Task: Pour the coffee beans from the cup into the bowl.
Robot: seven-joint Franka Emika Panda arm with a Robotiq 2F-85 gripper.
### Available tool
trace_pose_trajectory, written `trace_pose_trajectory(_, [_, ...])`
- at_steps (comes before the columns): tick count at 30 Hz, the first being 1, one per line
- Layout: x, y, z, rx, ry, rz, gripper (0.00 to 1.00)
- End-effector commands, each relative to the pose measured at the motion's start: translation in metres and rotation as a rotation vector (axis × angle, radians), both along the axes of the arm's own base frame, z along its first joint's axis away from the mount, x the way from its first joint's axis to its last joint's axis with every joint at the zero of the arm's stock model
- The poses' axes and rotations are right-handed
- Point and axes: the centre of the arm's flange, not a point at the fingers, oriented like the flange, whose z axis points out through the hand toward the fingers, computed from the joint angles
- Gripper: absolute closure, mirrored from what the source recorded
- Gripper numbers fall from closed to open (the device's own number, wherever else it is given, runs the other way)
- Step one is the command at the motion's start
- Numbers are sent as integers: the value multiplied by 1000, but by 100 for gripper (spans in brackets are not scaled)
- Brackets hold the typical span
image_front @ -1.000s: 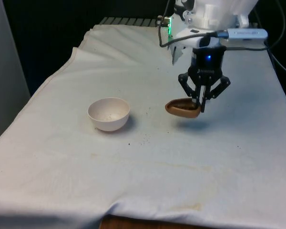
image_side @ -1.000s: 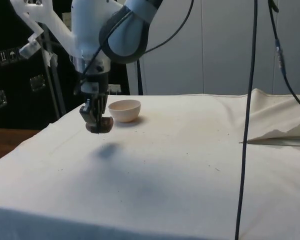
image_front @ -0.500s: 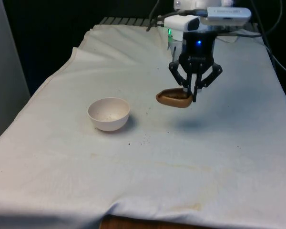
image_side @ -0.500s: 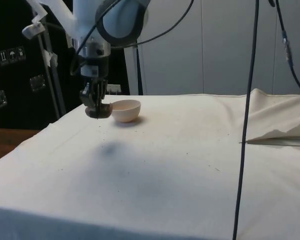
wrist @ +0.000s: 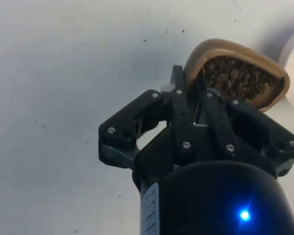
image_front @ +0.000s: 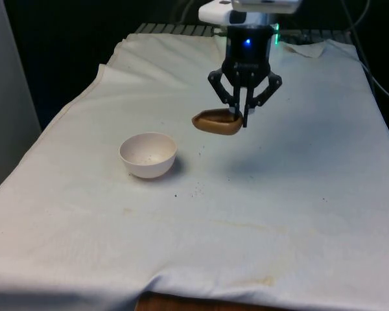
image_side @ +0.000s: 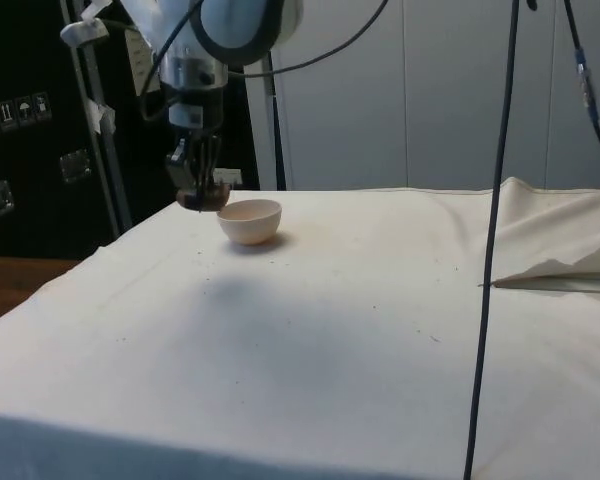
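1. One cup [image_front: 216, 122] is in the air — a brown, shallow vessel pinched at its rim by the gripper [image_front: 240, 115], whose two fingers are drawn narrow on the wall nearest the arm. The wrist view shows it well filled with coffee beans [wrist: 233, 78], and the cup sits close to level, so nothing is spilling.

2. The bowl [image_front: 148, 154] — white, upright, apparently empty but for a few specks — stands on the white cloth [image_front: 279, 207] towards the front view's left of the cup and nearer that camera. In the front view the cup hangs well above the cloth and short of the bowl, not over it. In the side view the cup [image_side: 204, 197] appears just beside the bowl [image_side: 249, 220] and higher than its rim.

3. Step in hand, as I judge it: the carry. The cup is lifted and on its way; the pour has not begun.

4. The next move likely calls for bringing the cup's free lip over the bowl's opening, then rolling the wrist so the beans slide off that lip.

5. A few dark specks [image_front: 196, 189] lie on the cloth near the bowl.
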Motion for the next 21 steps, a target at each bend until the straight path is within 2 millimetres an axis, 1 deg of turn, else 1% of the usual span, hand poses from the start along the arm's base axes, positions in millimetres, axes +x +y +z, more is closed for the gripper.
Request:
trace_pose_trajectory(1, [0,-5,4,14,2,1,100])
trace_pose_trajectory(4, [0,-15,7,26,-3,-4,100])
trace_pose_trajectory(6, [0,-16,7,14,-7,-5,100])
trace_pose_trajectory(11, [1,-29,14,57,-17,-9,100])
trace_pose_trajectory(13, [1,-34,15,66,-18,-10,100])
trace_pose_trajectory(14, [1,-33,13,51,-19,-12,100])
trace_pose_trajectory(16, [1,-37,17,75,-23,-10,100])
trace_pose_trajectory(21, [1,-52,22,101,-32,-17,100])
